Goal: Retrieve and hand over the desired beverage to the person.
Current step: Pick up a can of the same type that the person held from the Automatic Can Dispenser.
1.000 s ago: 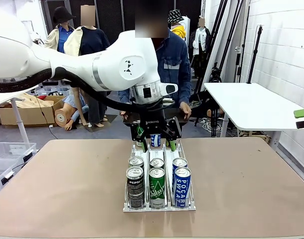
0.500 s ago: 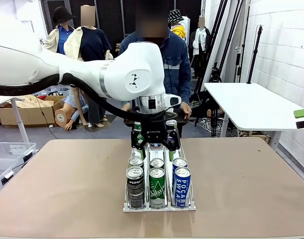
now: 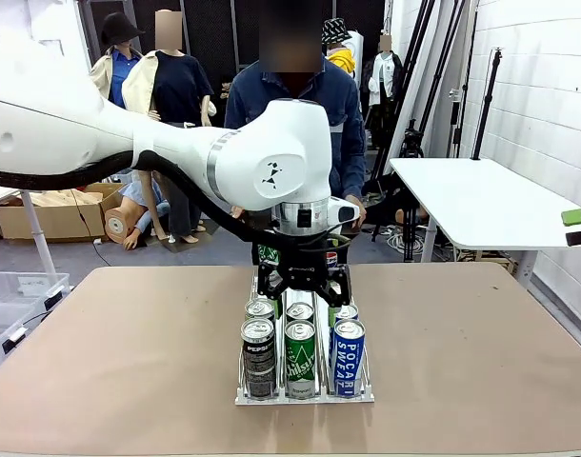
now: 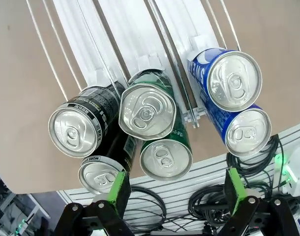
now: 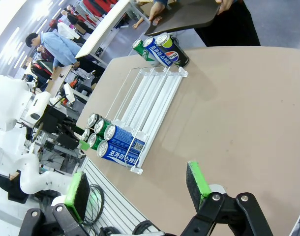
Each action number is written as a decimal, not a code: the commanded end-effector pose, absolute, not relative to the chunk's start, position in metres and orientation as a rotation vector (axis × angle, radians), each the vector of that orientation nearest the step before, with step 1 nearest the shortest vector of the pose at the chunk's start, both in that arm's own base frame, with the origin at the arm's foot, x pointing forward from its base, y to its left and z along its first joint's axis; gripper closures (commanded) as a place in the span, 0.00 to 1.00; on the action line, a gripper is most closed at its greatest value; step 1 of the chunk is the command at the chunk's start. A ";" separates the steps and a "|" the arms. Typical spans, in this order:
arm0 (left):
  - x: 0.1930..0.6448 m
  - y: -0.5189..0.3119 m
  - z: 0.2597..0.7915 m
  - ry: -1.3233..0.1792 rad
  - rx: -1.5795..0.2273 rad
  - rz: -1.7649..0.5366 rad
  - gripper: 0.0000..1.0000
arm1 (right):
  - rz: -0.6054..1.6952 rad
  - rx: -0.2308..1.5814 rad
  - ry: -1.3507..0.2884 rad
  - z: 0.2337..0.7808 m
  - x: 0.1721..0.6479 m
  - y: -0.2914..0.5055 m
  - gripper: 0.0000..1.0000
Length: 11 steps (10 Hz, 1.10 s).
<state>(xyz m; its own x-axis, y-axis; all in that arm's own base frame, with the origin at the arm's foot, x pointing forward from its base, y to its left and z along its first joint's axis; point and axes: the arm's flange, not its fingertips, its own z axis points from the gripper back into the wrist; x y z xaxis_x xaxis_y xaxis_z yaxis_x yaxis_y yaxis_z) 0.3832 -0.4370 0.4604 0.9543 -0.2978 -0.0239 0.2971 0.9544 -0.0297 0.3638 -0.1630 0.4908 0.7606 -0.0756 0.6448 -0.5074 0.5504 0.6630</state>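
Note:
A clear wire rack (image 3: 305,390) in the middle of the table holds drink cans in three lanes. Its near row is a black Pepsi can (image 3: 258,357), a green can (image 3: 300,357) and a blue Pocari Sweat can (image 3: 349,357), with a second row right behind. My left gripper (image 3: 305,286) hangs open just above that second row, pointing down. From its wrist I look onto the can tops, the green cans (image 4: 147,110) in the middle, and the left gripper (image 4: 175,189) holds nothing. My right gripper (image 5: 137,191) is open and empty above the table. The person (image 3: 310,105) stands at the far edge.
More cans (image 5: 160,49) stand at the rack's far end, near the person's hands (image 3: 354,211). The rack's white lanes (image 4: 125,39) between the two groups are bare. A white side table (image 3: 481,200) stands at the back right. Bare tabletop (image 3: 481,343) lies on both sides of the rack.
My left arm has dropped lower over the second row. Both grippers have stayed open.

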 end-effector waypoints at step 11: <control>0.396 -0.435 0.450 0.038 0.025 -0.430 0.00 | 0.277 0.977 -0.683 0.492 0.364 -0.163 0.00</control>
